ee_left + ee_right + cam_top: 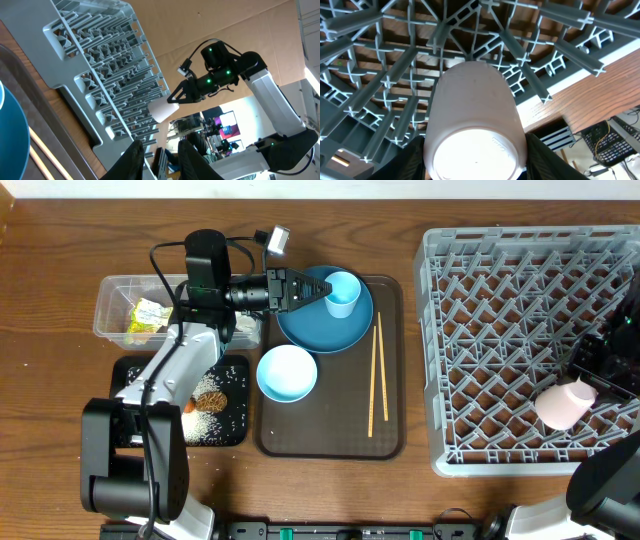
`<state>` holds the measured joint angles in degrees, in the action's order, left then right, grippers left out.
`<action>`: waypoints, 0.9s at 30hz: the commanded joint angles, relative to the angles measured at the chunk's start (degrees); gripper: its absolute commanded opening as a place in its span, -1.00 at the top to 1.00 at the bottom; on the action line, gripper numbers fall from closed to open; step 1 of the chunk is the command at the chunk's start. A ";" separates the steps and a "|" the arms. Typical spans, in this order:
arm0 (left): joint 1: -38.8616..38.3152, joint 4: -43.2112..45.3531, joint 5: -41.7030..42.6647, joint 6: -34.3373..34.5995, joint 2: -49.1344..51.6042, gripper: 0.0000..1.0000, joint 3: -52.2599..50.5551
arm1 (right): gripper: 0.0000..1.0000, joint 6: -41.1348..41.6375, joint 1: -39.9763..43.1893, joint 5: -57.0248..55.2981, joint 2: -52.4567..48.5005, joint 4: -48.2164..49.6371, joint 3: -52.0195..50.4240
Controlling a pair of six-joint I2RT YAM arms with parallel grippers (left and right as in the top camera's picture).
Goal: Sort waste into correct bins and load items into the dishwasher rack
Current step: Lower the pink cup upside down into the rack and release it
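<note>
The pink cup lies in the grey dishwasher rack, base toward the right wrist camera. My right gripper holds it, a finger close against each side. My left gripper hovers over the blue plate, tips just left of the light-blue cup standing on the plate. In the left wrist view its fingers stand a little apart with nothing between them. The pale bowl and the chopsticks rest on the brown tray.
The clear tub at the far left holds a yellow-green wrapper. In front of it the black tray carries rice, a brown piece and a bit of carrot. The left arm crosses over both bins.
</note>
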<state>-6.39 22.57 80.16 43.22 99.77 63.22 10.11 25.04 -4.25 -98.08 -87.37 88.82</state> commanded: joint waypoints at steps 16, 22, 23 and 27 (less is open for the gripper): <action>0.22 0.24 -0.04 -1.20 -0.09 0.51 0.09 | -0.17 0.37 -0.48 0.52 -0.50 -0.39 0.22; 0.22 0.24 -0.07 -1.22 -0.09 0.51 0.09 | -0.14 -4.57 -1.18 13.86 -0.48 1.75 0.33; 0.22 0.26 -0.07 -1.22 -0.09 0.51 0.09 | -0.14 -6.14 -1.68 16.85 -0.46 2.19 0.37; 0.22 0.24 -0.22 -1.25 -0.09 0.51 0.09 | -0.15 -10.71 -4.76 26.51 0.02 5.53 0.39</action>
<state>-6.39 22.57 80.14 43.22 99.77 63.22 4.82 22.85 11.18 -98.08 -83.13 88.82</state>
